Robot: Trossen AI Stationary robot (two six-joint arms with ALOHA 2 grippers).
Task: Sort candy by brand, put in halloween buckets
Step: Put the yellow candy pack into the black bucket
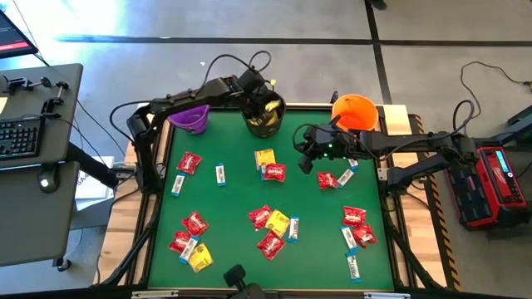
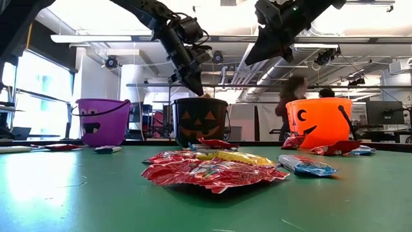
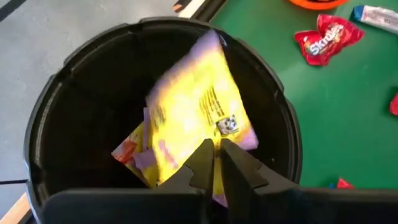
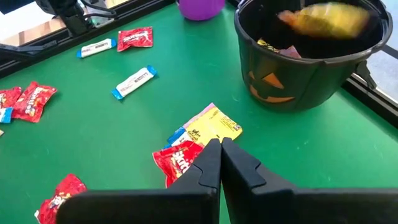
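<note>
- High view: green tabletop (image 1: 233,199), bordered by a pale wooden frame, carries every item listed below.
- Left arm: reaches along the far edge; left gripper (image 1: 268,106) hangs directly over the black bucket. In the left wrist view its fingertips (image 3: 214,163) stand nearly together with only a thin slit between them, and a yellow packet (image 3: 202,106), blurred, lies just beyond the tips inside the bucket; whether the tips touch it cannot be told.
- Right arm: comes in from the right edge; right gripper (image 1: 306,161) hovers above the tabletop right of centre, jaws pressed together, nothing in them.
- Black bucket (image 1: 265,117): far edge, middle; orange face pattern on its wall; yellow packets inside.
- Purple bucket (image 1: 191,119): far edge, near the far-left corner.
- Orange bucket (image 1: 355,113): far edge, near the far-right corner; dark face pattern seen in the low view.
- Candy, loose: a yellow packet and a red packet (image 1: 274,172) touching at centre, below the right gripper; a mixed cluster (image 1: 273,226) toward the near edge; red packets and white-and-blue bars (image 1: 354,239) near the right edge; further red, yellow and white-and-blue pieces (image 1: 189,242) toward the near-left corner.
</note>
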